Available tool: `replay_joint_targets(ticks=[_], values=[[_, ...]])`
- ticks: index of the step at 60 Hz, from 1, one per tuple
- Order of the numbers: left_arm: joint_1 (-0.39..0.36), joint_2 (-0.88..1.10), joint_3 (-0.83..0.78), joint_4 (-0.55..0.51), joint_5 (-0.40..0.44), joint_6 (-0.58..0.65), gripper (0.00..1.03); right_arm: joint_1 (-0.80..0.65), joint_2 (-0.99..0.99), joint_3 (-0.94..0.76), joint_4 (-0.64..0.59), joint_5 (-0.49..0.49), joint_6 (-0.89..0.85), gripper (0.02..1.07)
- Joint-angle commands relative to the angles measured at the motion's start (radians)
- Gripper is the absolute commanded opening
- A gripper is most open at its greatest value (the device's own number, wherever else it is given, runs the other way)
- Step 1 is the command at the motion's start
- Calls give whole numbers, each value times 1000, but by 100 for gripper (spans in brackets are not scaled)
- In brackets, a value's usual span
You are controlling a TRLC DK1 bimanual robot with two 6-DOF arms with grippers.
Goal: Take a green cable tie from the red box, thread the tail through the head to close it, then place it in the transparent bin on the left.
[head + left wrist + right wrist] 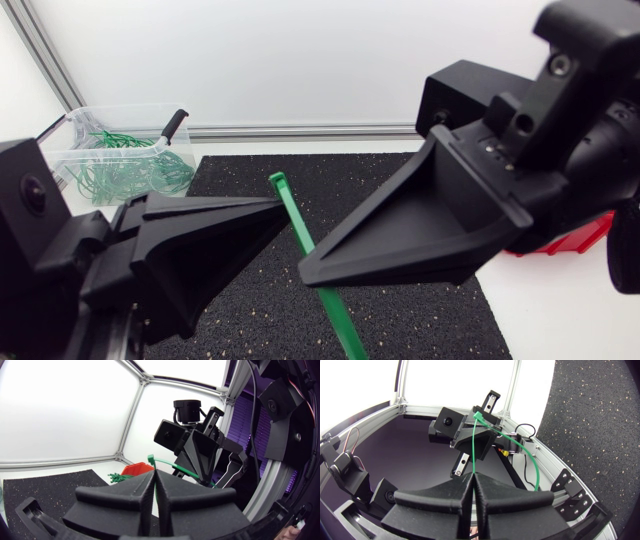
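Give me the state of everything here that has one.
green cable tie: gripped by both grippers, not visibly closed.
left gripper: shut on the green cable tie.
right gripper: shut on the green cable tie.
transparent bin: open, holding looped ties.
red box: open, loose ties inside.

White counter [560, 300] under bright, even light, black speckled mat [380, 170] across it, aluminium rail [300, 131] and white panel [250, 50] behind.
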Motion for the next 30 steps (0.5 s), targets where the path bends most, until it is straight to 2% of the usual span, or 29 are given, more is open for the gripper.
replay_joint_targets(ticks=[1, 19, 30], values=[[-19, 5, -27, 27, -9, 75, 4, 2, -2, -22, 9, 7, 35, 8], [-64, 8, -49, 66, -102, 262, 4, 2, 12, -24, 9, 9, 40, 8], [-64, 7, -47, 86, -131, 305, 4, 4, 27, -21, 8, 20, 44, 8]])
